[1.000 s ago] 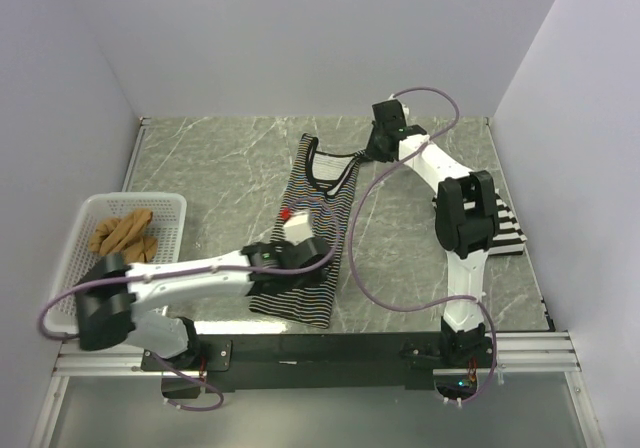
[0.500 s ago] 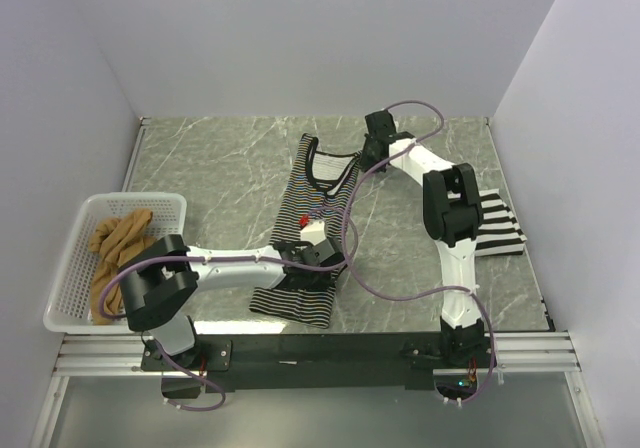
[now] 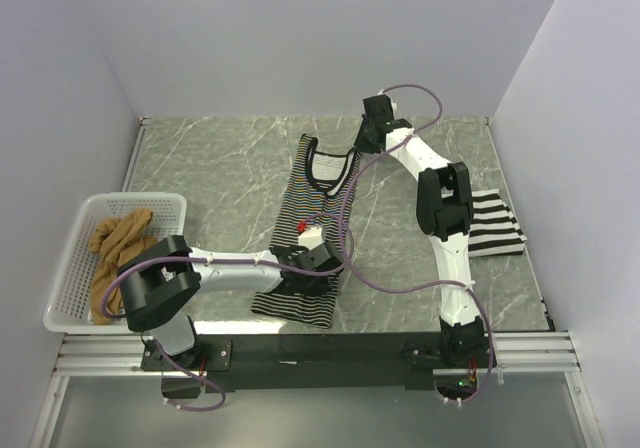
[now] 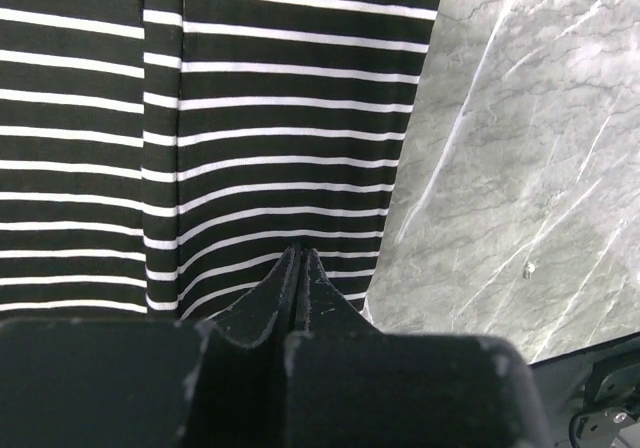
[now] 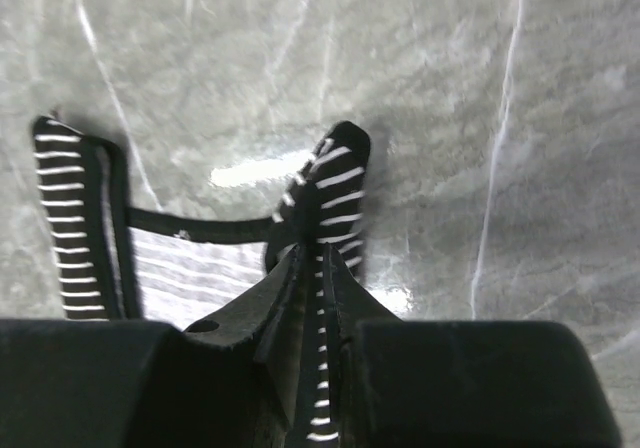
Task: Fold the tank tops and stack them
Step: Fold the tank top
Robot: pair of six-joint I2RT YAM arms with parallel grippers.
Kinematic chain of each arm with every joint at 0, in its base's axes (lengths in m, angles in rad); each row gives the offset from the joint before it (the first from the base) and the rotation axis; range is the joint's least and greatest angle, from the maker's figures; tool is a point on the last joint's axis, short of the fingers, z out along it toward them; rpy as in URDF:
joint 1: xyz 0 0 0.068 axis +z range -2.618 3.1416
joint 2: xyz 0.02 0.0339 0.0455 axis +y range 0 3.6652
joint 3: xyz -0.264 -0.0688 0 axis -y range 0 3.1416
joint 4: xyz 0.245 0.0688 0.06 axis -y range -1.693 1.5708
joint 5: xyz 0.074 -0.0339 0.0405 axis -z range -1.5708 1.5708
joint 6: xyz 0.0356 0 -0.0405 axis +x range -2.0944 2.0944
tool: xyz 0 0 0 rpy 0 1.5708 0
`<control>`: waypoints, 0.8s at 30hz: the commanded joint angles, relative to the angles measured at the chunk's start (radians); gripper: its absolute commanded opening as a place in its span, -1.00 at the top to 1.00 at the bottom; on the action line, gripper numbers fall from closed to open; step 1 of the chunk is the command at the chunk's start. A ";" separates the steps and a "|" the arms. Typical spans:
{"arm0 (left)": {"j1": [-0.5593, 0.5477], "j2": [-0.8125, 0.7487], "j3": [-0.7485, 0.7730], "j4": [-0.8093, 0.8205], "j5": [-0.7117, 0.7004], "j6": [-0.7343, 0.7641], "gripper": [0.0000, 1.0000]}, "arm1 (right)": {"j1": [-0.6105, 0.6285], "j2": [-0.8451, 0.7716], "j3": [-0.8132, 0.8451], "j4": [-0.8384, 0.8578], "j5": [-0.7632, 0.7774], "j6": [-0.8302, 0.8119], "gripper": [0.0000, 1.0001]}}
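The thin-striped tank top (image 3: 308,230) lies flat mid-table, neck to the back. My left gripper (image 3: 320,262) sits low on its lower right part. In the left wrist view that gripper (image 4: 300,255) is shut, and the striped cloth (image 4: 280,118) puckers toward its tips. My right gripper (image 3: 365,146) is at the top's far right shoulder strap. In the right wrist view it (image 5: 312,258) is shut on the strap (image 5: 335,183), which runs between the fingers. The wide-striped tank top (image 3: 495,223) lies folded at the right. The tan tank top (image 3: 120,236) is bunched in the basket.
The white mesh basket (image 3: 70,286) stands at the left near edge. A purple cable (image 3: 352,258) loops from the right arm across the thin-striped top's right side. Grey marbled table (image 3: 220,168) shows to the left, and white walls close three sides.
The left gripper lowered onto the top's lower part and its jaws closed. The right gripper shifted slightly left at the strap, still gripping it.
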 commanded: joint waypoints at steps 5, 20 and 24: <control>0.001 -0.005 -0.020 -0.015 0.052 0.011 0.99 | -0.006 0.054 0.100 -0.026 -0.022 0.000 0.61; 0.001 -0.023 0.006 -0.009 0.093 0.034 0.99 | -0.007 0.170 0.233 -0.074 -0.098 0.011 0.59; 0.021 0.008 0.053 0.008 0.121 0.058 0.99 | -0.015 0.163 0.230 -0.046 -0.121 0.006 0.42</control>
